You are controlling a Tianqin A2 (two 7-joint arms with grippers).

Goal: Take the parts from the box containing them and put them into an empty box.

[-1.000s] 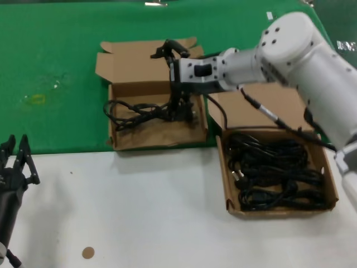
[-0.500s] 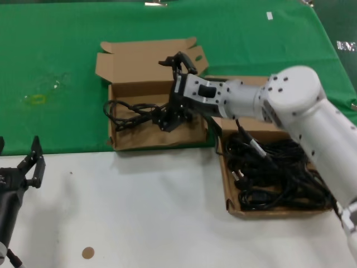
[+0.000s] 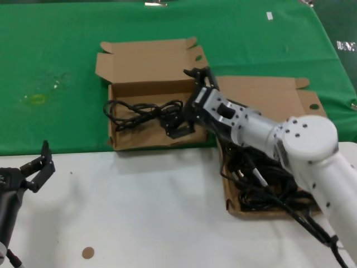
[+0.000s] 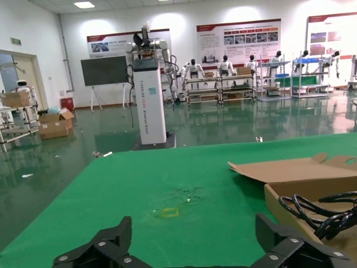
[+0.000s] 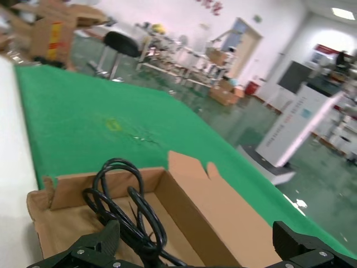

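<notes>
The left cardboard box (image 3: 114, 137) lies open on the green cloth with one black cable bundle (image 3: 136, 111) in it. The right box (image 3: 230, 207) holds several black cables (image 3: 262, 195), partly hidden by my right arm. My right gripper (image 3: 188, 101) is open over the right end of the left box. In the right wrist view its jaws (image 5: 198, 251) stand wide apart, with the cable (image 5: 120, 206) lying loose by one finger. My left gripper (image 3: 36, 167) is open and empty at the table's front left. Its wrist view (image 4: 192, 245) shows the left box (image 4: 290, 206) farther off.
Both lids (image 3: 145, 61) (image 3: 262, 100) lie folded back on the green cloth (image 3: 56, 56). The white table (image 3: 139, 212) fills the front, with a small brown disc (image 3: 88, 252) on it. A yellowish mark (image 3: 36, 99) is on the cloth at the left.
My right arm has dropped low across the right box, and its gripper has shifted right and down in the left box. The cable now lies in that box. My left gripper has opened.
</notes>
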